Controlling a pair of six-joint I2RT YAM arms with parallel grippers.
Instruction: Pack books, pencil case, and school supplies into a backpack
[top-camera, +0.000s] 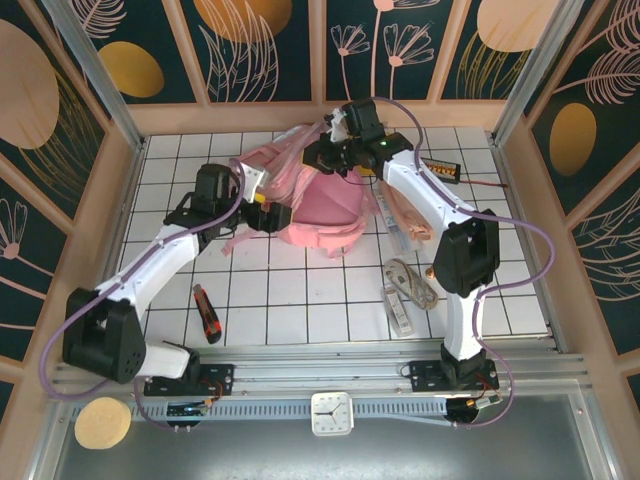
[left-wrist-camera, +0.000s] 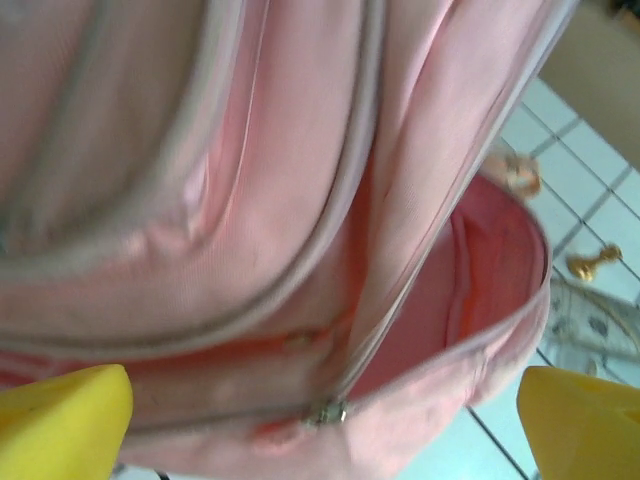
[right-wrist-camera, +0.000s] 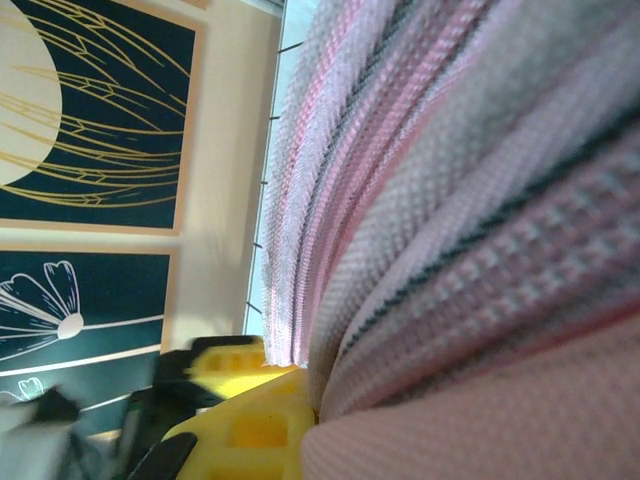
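Backpack (top-camera: 320, 205) pinched by right end effector (top-camera: 322, 157), left end effector (left-wrist-camera: 322, 400) spread wide

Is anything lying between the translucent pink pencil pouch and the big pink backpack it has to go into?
A clear, flat package lies on the tiles between the translucent pink pencil pouch and the light-pink fabric backpack. The right arm's white forearm does cross above the pouch, with the right gripper shut on the backpack's top fabric.
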